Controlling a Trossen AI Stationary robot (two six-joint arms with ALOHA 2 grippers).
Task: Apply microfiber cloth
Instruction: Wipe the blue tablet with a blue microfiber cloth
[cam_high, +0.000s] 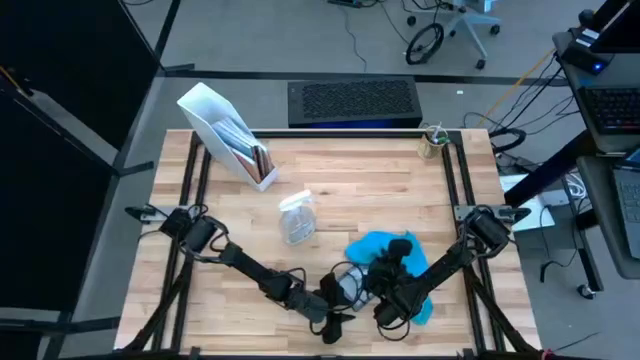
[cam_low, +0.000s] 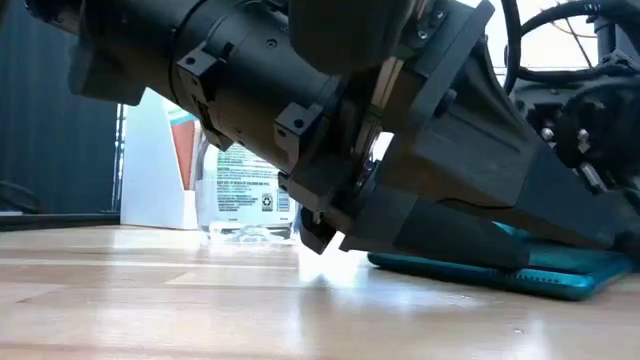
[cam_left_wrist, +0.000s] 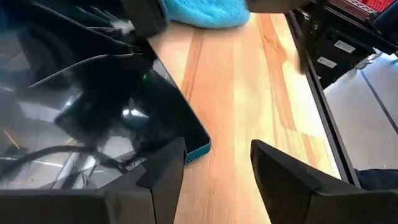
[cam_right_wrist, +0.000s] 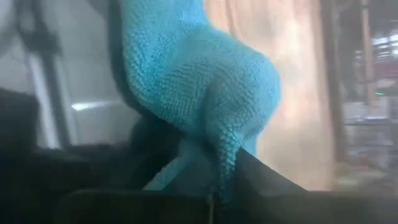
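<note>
The microfiber cloth (cam_high: 378, 248) is right of the spray bottle (cam_high: 297, 218), pinched in the right gripper.

The left gripper (cam_left_wrist: 214, 171) holds its jaws apart, one dark finger (cam_left_wrist: 163, 171) overlapping the teal-edged corner of the dark tablet (cam_left_wrist: 124, 106). The tablet lies flat on the wooden bench (cam_left_wrist: 249, 93). Beyond it, the microfiber cloth (cam_left_wrist: 208, 11) sits bunched, partly behind another dark arm.

Arms: two, black, jointed segments, loose black cables looping beside them
Left gripper (cam_left_wrist: 214, 171): two dark, flat, wedge-shaped fingers
Housing near the low camera: black, blocky, bolted brackets with screws
</note>
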